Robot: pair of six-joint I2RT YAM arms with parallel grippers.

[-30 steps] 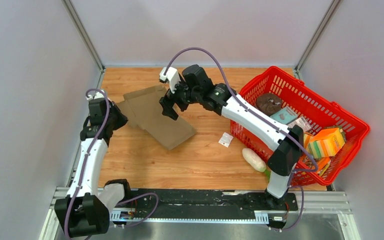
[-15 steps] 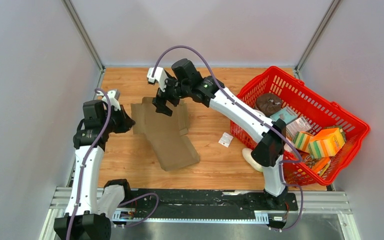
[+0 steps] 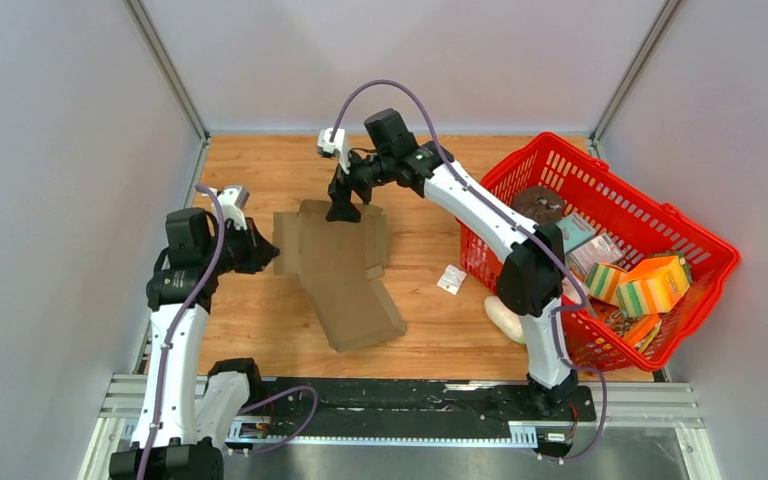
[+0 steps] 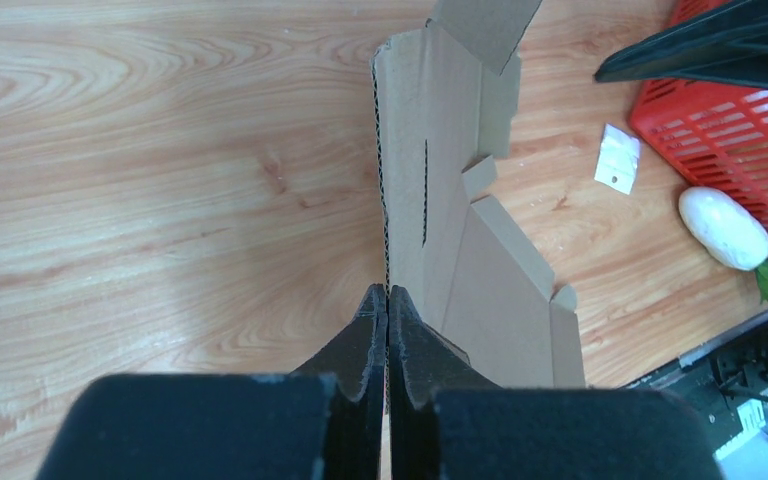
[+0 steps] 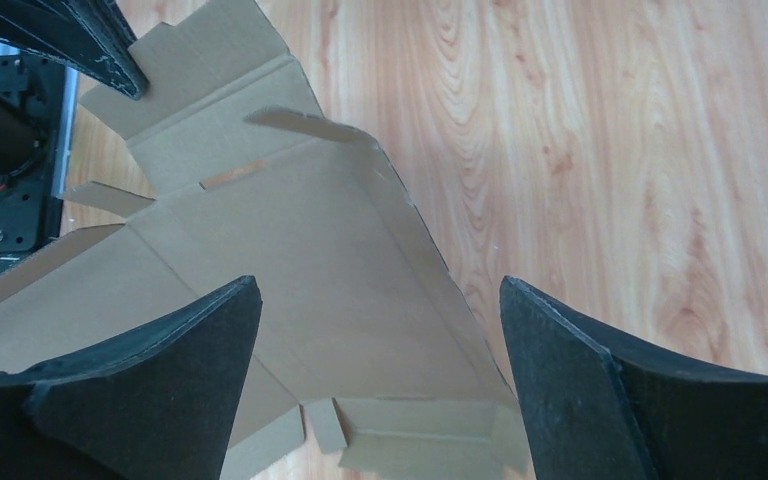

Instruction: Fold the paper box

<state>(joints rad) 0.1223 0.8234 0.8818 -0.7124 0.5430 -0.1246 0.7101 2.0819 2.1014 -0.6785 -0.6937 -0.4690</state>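
Nothing fancy here: the paper box [image 3: 338, 275] is held up as a flat die-cut sheet of plain brown cardboard, flaps and slots showing, above the wooden table [image 3: 260, 160], left of centre. No print or logo is carried on either face that's shown. In the left wrist view the corrugated edge and one long slot can be made out.

The left gripper [image 3: 263, 254] is clamped tight on the sheet's left edge, with the cardboard pinched between the closed fingers [image 4: 372, 318].

The right gripper [image 3: 345, 208] is held over the far end of the sheet, its fingers [image 5: 150, 380] spread wide with cardboard seen below the gap and nothing pinched. Whether the sheet is actually touched there can't be told.

Off to the right, a red basket [image 3: 560, 165] is parked on the table, stuffed with assorted packs [image 3: 655, 285]. Some printing is there, but it's way too small to be read. A small white packet [image 3: 451, 280] with no legible label is lying between the sheet and the basket, and a white radish-looking thing [image 4: 724, 228] is lying just beside the basket's near side.
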